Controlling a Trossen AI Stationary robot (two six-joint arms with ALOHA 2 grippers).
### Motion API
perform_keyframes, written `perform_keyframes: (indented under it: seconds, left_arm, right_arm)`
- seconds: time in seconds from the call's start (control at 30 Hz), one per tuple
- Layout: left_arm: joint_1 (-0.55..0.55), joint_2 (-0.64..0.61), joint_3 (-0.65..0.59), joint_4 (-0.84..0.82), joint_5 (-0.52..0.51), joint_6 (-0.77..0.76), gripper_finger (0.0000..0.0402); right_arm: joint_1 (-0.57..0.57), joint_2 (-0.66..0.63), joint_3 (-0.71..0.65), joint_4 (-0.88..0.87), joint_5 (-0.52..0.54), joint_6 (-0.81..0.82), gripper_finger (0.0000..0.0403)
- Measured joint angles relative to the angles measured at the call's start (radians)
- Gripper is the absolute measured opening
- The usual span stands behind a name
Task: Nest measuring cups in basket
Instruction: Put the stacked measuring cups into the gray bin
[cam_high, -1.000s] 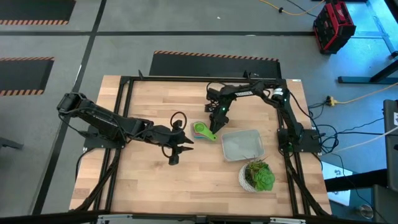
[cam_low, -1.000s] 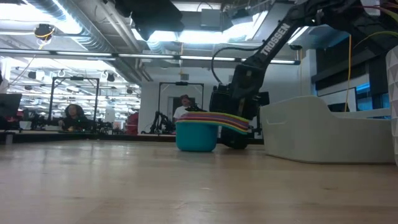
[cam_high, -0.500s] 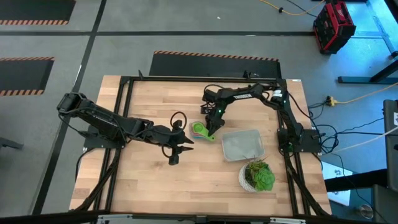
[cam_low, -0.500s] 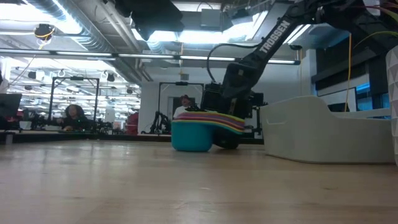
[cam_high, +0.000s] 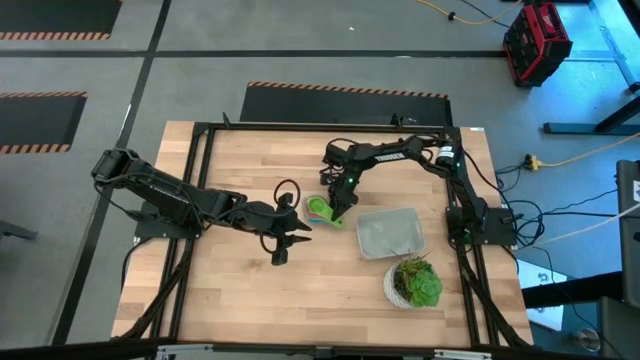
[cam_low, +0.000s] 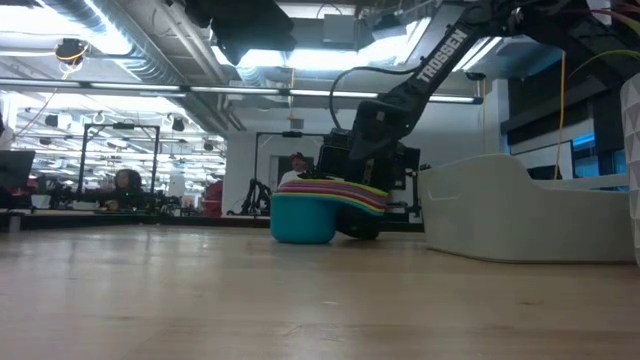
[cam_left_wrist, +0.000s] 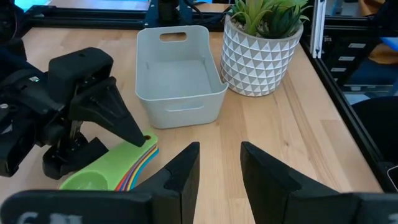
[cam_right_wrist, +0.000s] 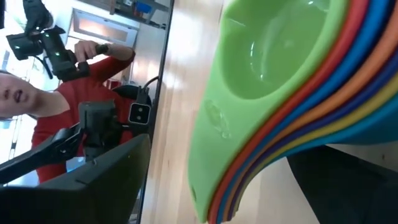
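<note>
The measuring cups (cam_high: 320, 208) are nested in one stack, green on top and teal at the bottom (cam_low: 303, 218). The stack stands on the table left of the light-gray basket (cam_high: 390, 232), with its fanned handles pointing toward the basket. My right gripper (cam_high: 338, 204) is open and reaches down over those handles, one finger on each side (cam_right_wrist: 230, 183). My left gripper (cam_high: 283, 247) is open and hovers over bare wood to the stack's left and nearer the table's near edge, touching nothing (cam_left_wrist: 214, 180). My right gripper comes slanting down from the table's far right. Its fingers lie across the stacked handles (cam_right_wrist: 261, 158). One finger (cam_right_wrist: 348, 186) lies against the lowest, blue handles, while the other finger (cam_right_wrist: 115, 180) stands apart, with wood showing between. The cups' bottom rests on the table.
The basket (cam_left_wrist: 177, 74) holds nothing. A white patterned pot with a green plant (cam_high: 412, 282) stands just nearer than the basket. Black frame rails run along the table's edges. Bare wood lies to the left and near side. People show in the room beyond.
My right gripper has moved a short way toward the table's left. The stack of cups has slid along the table with it, away from the basket, staying upright and nested. My left arm has kept still.
</note>
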Motion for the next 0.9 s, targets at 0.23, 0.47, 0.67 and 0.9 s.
perform_keyframes:
  seconds: [0.23, 0.47, 0.67, 0.9]
  left_arm:
    - [0.0, 0.0, 0.0, 0.0, 0.0, 0.0, 0.011]
    - [0.0, 0.0, 0.0, 0.0, 0.0, 0.0, 0.011]
    - [0.0, 0.0, 0.0, 0.0, 0.0, 0.0, 0.011]
    - [0.0, 0.0, 0.0, 0.0, 0.0, 0.0, 0.011]
  right_arm:
    - [0.015, 0.0, 0.0, 0.005, 0.03, 0.021, 0.0375]
    - [0.024, 0.0, 0.0, 0.005, 0.036, 0.022, 0.0375]
    - [0.026, 0.0, 0.0, 0.009, 0.045, 0.044, 0.0375]
    - [0.027, 0.0, 0.0, 0.013, 0.044, 0.07, 0.0375]
